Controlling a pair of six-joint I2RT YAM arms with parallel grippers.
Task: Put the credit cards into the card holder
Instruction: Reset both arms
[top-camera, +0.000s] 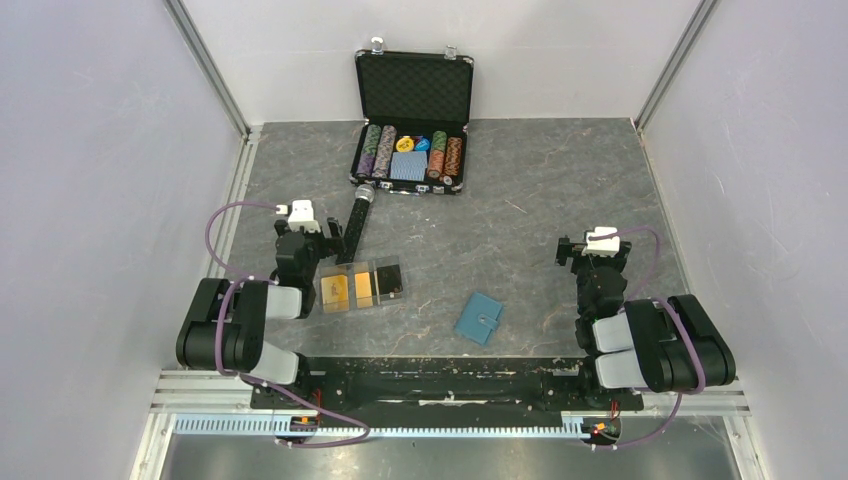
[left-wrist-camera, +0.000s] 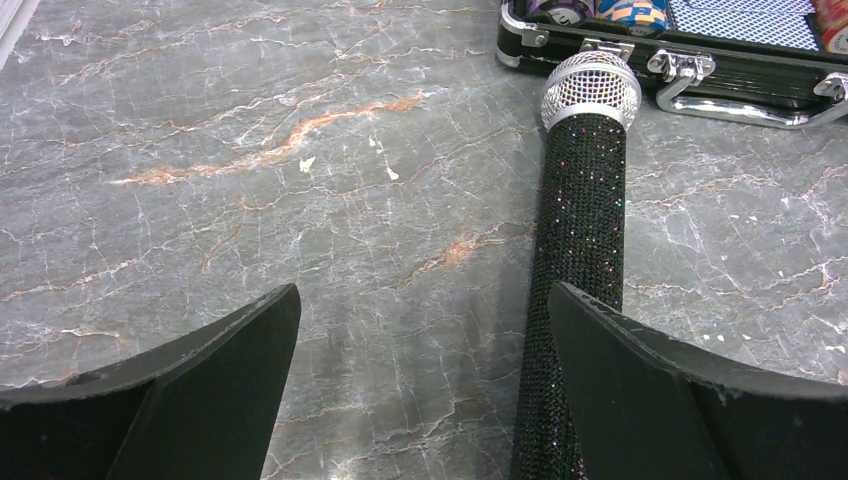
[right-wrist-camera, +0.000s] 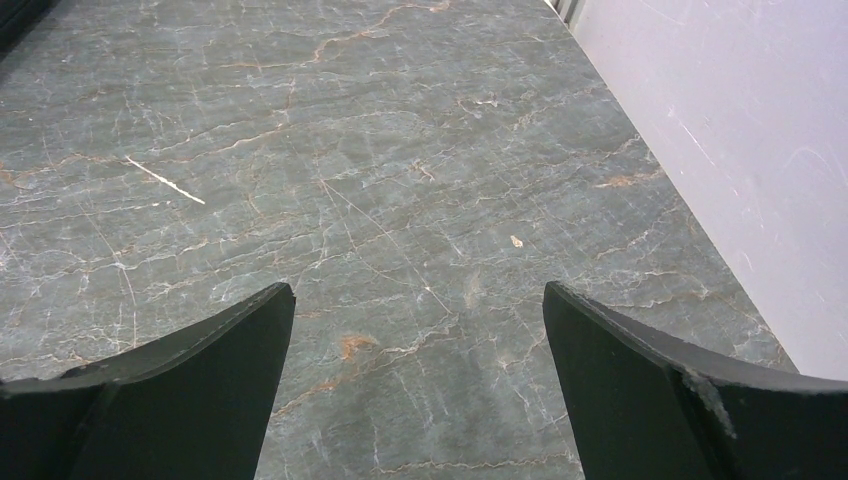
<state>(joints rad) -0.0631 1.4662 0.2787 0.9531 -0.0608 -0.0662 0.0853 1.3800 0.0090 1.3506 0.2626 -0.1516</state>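
- Left gripper (left-wrist-camera: 425, 300) hovering spread wide and empty over the tabletop (left-wrist-camera: 200, 150), glitter microphone (left-wrist-camera: 585, 200) just beside it.
- Credit cards (top-camera: 350, 290) sitting in what looks like a clear box (top-camera: 385, 280) near that gripper, so probably its pick.
- Card holder (top-camera: 480, 318) lying closed between the arms, likely reachable by either.
- Right gripper (right-wrist-camera: 420, 295) spread too, gripping nothing.

Folded low at the near edge: left arm (top-camera: 240, 325) and right arm (top-camera: 655, 345), elbows drawn back, wrists angled forward and down. Showed the left gripper (left-wrist-camera: 420, 295) wide open, dark fingers (left-wrist-camera: 200, 390) spread far apart, clamping nothing. Showed the right gripper (right-wrist-camera: 418, 290) likewise parted wide, fingers (right-wrist-camera: 660, 390) empty, aimed away from the bases.
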